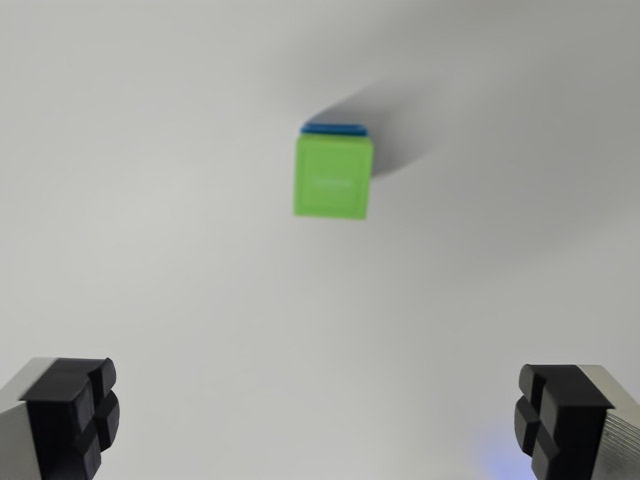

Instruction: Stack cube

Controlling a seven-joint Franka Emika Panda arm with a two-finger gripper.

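Tool [320, 420] gapes empty; green cube [334, 177] mostly hides blue cube [333, 129].

Only the two fingers [70, 415] of the robot are seen, one in the lower left corner of the frame and one in the lower right. Each is tipped with a matte black, blocky pad, which is divided by cross-shaped grooves into rounded segments. Behind each pad, a light grey metal body is seen, faintly ribbed on the right one.
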